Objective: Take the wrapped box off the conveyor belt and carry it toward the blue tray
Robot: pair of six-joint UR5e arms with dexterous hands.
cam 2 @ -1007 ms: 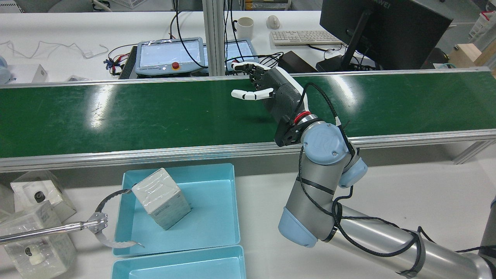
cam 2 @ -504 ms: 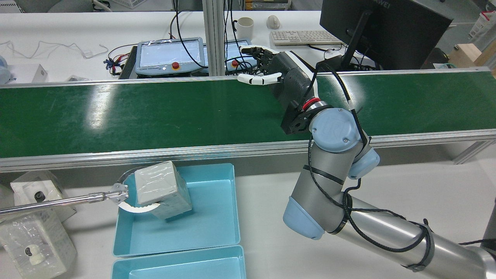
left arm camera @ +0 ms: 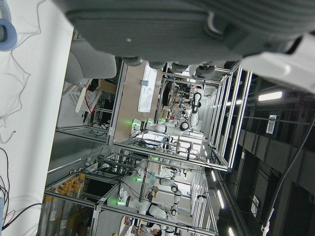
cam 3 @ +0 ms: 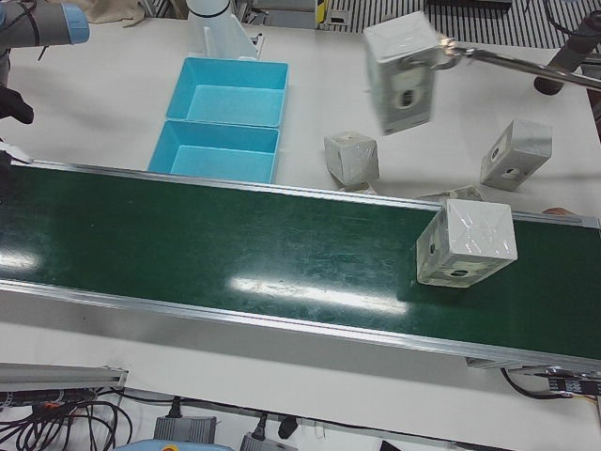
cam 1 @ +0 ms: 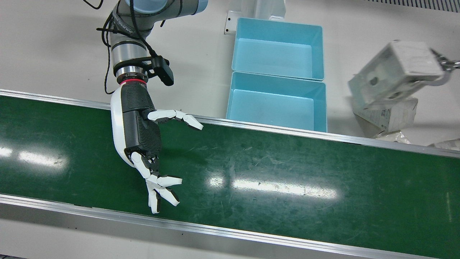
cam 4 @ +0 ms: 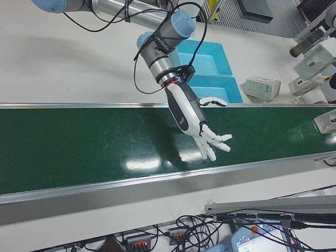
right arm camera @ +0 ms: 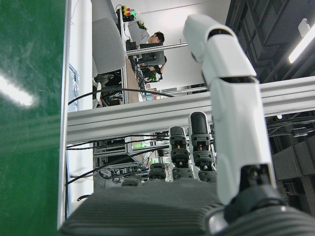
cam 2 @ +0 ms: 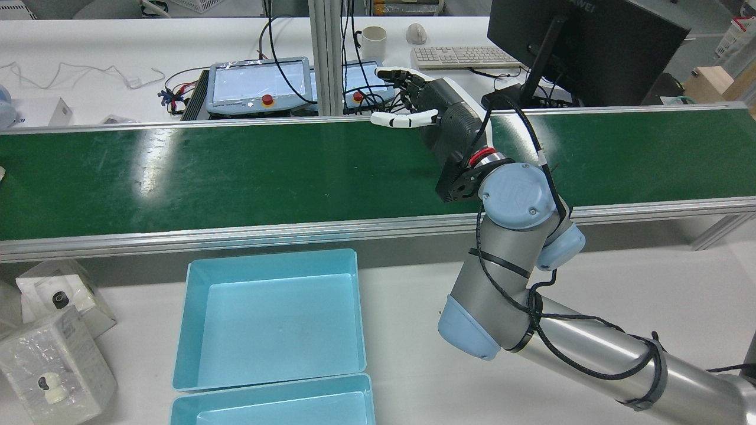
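Observation:
A wrapped white box (cam 3: 467, 242) sits on the green conveyor belt (cam 3: 235, 254), at that view's right end; its edge also shows in the right-front view (cam 4: 327, 121). My right hand (cam 1: 143, 144) is open and empty, with its fingers spread over the belt (cam 1: 287, 172), far from the box. It also shows in the rear view (cam 2: 440, 118) and the right-front view (cam 4: 197, 123). Two blue trays (cam 1: 273, 109) stand empty beside the belt, also in the rear view (cam 2: 271, 324). The left hand view shows part of my left hand (left arm camera: 187, 29) and the lab beyond.
A metal tong tool holds another wrapped box (cam 3: 402, 70) in the air beyond the trays; it also shows in the front view (cam 1: 395, 73). More wrapped boxes (cam 2: 56, 366) lie on the white table. Teach pendants (cam 2: 260, 85) and a monitor (cam 2: 585, 47) stand past the belt.
The tongs closed on the box in the blue tray and lifted it out of the rear view. My right hand moved a little right and toward the belt's far edge.

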